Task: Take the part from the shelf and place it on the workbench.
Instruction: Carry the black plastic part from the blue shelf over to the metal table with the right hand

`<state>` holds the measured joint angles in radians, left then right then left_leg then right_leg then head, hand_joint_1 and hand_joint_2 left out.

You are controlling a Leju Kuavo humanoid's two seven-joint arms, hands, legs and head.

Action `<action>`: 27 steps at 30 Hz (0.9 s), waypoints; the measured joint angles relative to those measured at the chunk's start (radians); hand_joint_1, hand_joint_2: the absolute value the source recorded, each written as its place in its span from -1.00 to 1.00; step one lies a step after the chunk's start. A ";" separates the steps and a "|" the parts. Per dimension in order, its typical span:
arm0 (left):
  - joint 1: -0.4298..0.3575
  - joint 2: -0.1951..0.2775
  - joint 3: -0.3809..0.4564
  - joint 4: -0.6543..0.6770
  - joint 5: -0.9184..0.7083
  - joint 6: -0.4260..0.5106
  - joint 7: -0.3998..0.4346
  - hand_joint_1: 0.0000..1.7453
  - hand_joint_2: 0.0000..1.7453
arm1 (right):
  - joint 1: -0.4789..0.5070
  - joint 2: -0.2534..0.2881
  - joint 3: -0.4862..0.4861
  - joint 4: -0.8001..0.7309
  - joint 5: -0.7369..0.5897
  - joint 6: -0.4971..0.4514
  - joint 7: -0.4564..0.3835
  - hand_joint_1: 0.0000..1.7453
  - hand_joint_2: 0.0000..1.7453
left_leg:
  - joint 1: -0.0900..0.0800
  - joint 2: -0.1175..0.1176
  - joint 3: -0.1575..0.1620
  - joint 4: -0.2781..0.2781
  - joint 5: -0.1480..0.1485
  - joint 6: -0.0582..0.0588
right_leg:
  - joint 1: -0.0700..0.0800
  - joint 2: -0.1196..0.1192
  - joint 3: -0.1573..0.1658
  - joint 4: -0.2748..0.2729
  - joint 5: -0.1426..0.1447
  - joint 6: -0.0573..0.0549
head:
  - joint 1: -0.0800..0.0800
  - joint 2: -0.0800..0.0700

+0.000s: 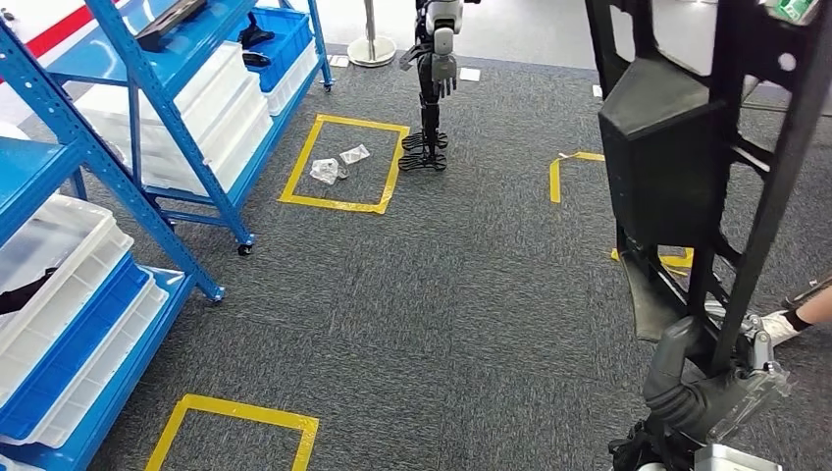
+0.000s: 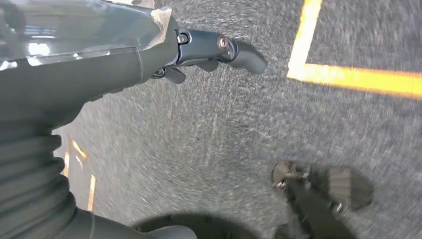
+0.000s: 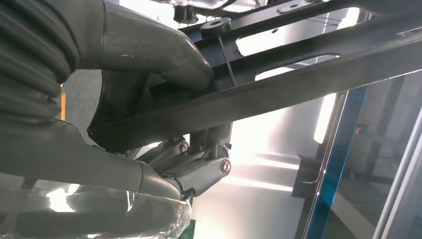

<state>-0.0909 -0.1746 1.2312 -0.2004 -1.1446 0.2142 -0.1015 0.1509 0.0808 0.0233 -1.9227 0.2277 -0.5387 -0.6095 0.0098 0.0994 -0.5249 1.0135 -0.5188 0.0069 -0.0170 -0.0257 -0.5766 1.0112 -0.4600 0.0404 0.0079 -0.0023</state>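
Above grey carpet, tall black open-framed part (image 1: 687, 147), gripped low by right hand (image 1: 699, 388), left hand (image 2: 149, 55) empty, fingers apart

- The head view looks forward and down from high on the robot over the grey carpet (image 1: 442, 285), taking in blue shelving (image 1: 147, 128) at the left and, close at the right, the black part (image 1: 687, 147) above the right hand (image 1: 702, 388).
- The left wrist view sits close behind the left hand (image 2: 199, 50) and faces the floor — carpet (image 2: 209, 139) and yellow tape (image 2: 348, 77).
- The right wrist view sits tight behind the right hand (image 3: 164, 109), looking along the part (image 3: 278, 94) — one of the things it shares with the head view.
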 joint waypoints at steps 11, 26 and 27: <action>0.001 0.002 -0.007 0.000 0.038 0.032 -0.051 -1.00 1.00 | -0.054 -0.014 0.008 0.010 -0.043 0.007 -0.020 1.00 1.00 | 0.017 -0.168 -0.031 0.043 0.009 -0.003 | 0.000 0.130 -0.001 0.006 0.005 -0.020 | -0.007 0.000; -0.012 0.015 0.001 -0.001 0.049 0.019 -0.079 -1.00 1.00 | -0.037 -0.019 0.005 -0.006 -0.038 -0.004 -0.018 1.00 1.00 | -0.001 -0.009 -0.004 -0.001 0.006 0.024 | -0.001 -0.036 -0.032 0.046 -0.006 0.029 | 0.007 0.000; -0.013 0.016 0.001 -0.001 0.048 0.021 -0.081 -1.00 1.00 | -0.037 -0.018 0.005 -0.007 -0.040 -0.001 -0.017 1.00 1.00 | -0.004 0.000 0.000 -0.001 0.003 0.018 | 0.003 -0.049 -0.015 0.017 0.001 0.024 | 0.005 0.000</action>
<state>-0.1039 -0.1589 1.2319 -0.2015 -1.0968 0.2347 -0.1825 0.1141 0.0631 0.0283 -1.9301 0.1881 -0.5395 -0.6269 0.0057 0.0993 -0.5246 1.0121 -0.5153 0.0254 -0.0143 -0.0751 -0.5919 1.0284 -0.4590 0.0642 0.0133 -0.0023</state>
